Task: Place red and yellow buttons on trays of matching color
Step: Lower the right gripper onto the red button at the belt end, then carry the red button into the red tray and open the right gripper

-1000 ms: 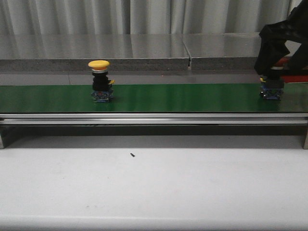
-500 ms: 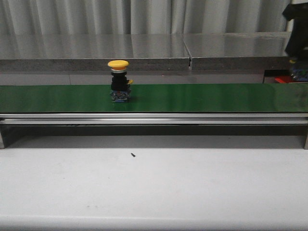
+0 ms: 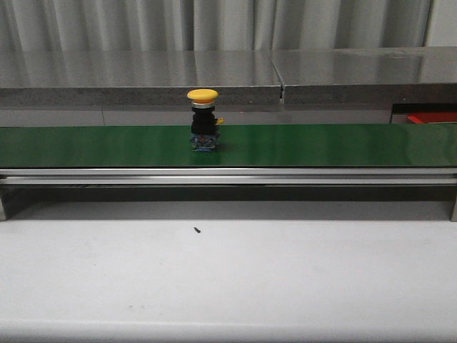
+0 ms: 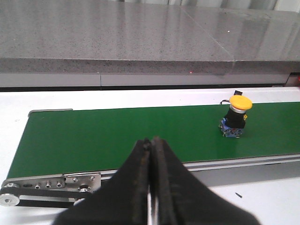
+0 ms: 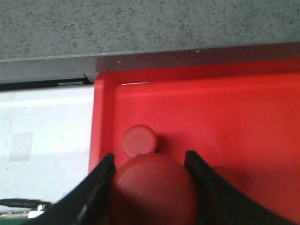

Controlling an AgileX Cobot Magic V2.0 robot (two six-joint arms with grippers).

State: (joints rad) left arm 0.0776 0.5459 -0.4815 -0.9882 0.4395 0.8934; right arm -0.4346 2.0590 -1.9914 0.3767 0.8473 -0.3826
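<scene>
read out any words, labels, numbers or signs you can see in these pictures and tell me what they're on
None can be read in any view.
The yellow button, green belt and red tray show no printing.
The pale patch on the white table is blank or too blurred to tell.

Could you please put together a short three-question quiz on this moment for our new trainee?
1. True or false: the yellow button stands upright on the green belt.
2. What does the right gripper hold? A) a red button B) a yellow button C) nothing
3. Over which tray does that gripper hang?

Key: 1. True. 2. A, the red button sits between its fingers. 3. The red tray, where another red button already lies.
</scene>
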